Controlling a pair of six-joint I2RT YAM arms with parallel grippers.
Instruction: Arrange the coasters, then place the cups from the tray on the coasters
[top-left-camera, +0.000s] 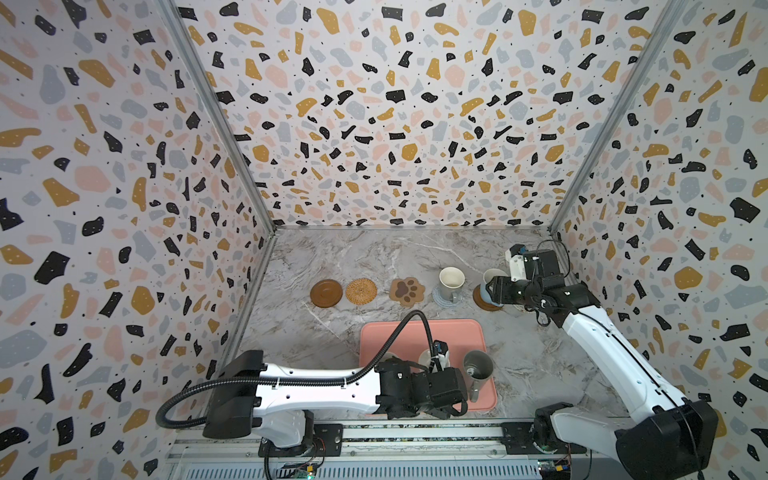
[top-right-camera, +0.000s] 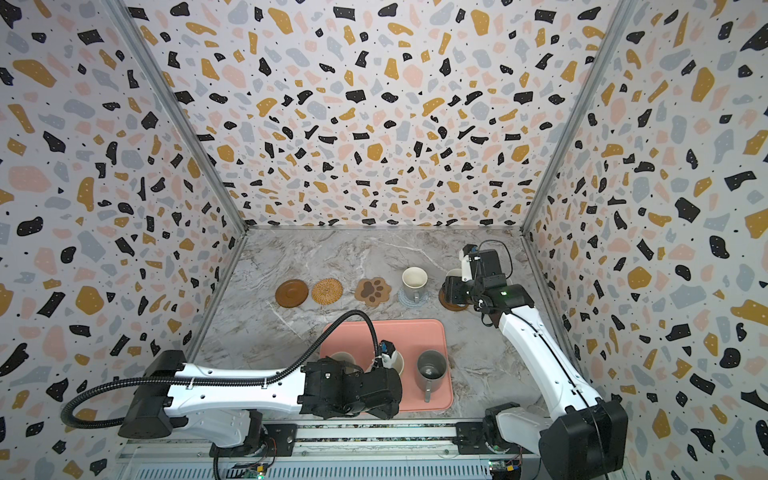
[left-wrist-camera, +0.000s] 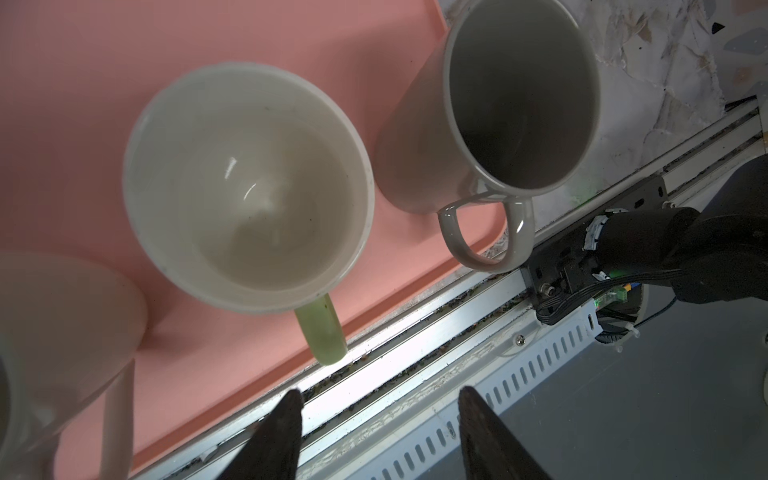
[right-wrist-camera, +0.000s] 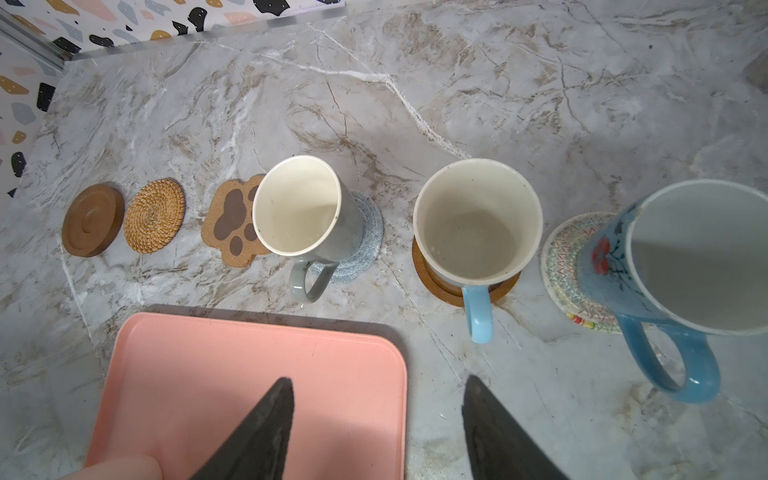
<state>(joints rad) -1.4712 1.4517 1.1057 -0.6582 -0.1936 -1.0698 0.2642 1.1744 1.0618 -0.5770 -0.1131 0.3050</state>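
Pink tray (top-left-camera: 415, 332) holds three cups (top-left-camera: 478, 365); six coasters (top-left-camera: 326, 293), three bearing cups; left fingers (left-wrist-camera: 278, 440), right fingers (right-wrist-camera: 257, 436) spread, empty

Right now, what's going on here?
Three mugs stand on coasters: the grey mug, light blue mug and flowered blue mug. The brown disc, rattan coaster and paw-print coaster are bare. Three mugs sit on the tray. The left gripper, open, hangs by the handle of the green mug; the right gripper, open and empty, hangs near the light blue mug.
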